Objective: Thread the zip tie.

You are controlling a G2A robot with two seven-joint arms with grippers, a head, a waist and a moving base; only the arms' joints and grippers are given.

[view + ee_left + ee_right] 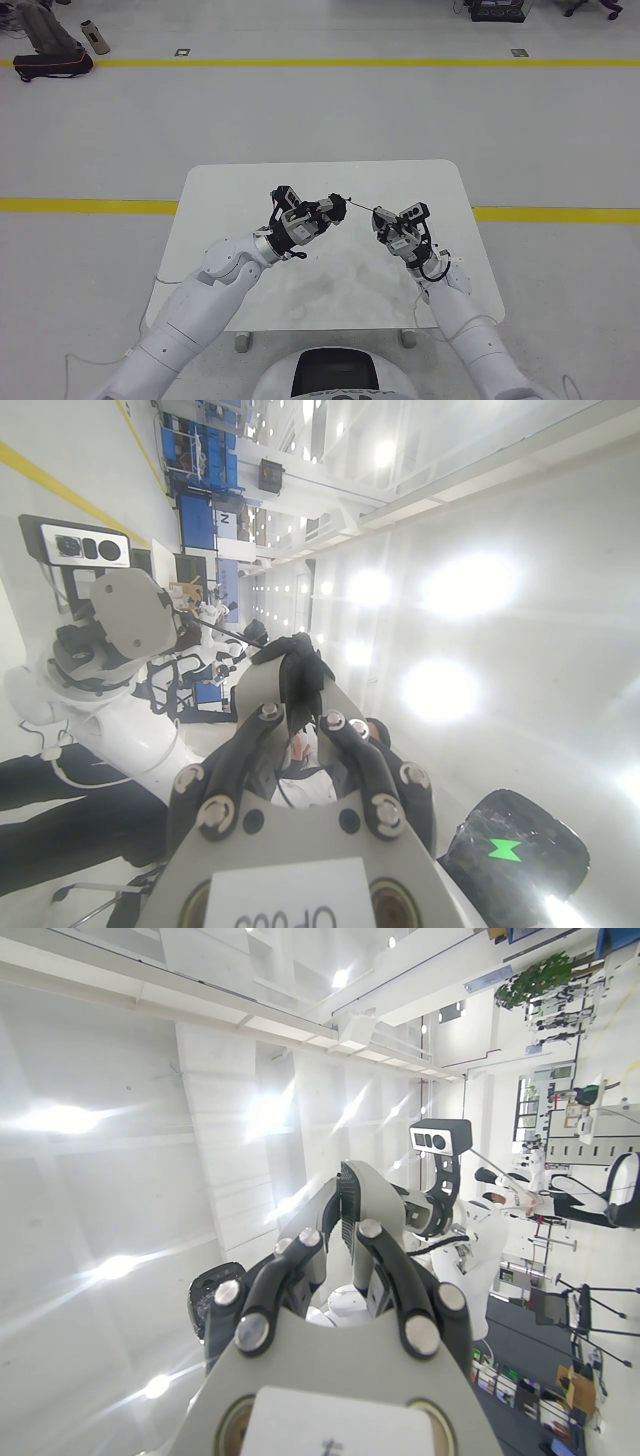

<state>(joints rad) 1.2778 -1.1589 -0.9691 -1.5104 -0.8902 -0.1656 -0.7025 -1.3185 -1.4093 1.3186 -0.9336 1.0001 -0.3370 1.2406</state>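
Observation:
Both arms hover above the middle of the white table [330,290]. A thin black zip tie [361,206] stretches between the two grippers. My left gripper [334,208] is shut on a dark bunched part of the tie [300,672], seen between its fingers in the left wrist view. From there the strap [225,631] runs straight to my right gripper [135,612]. In the top view my right gripper [384,222] sits just right of the left one. Its fingers [350,1198] are pressed together, and the strap's end is hidden between them.
The tabletop around the arms is bare white, its edges well away from both grippers. Yellow floor lines run behind the table and level with its sides. A black bag [50,62] lies far off on the floor at the back left.

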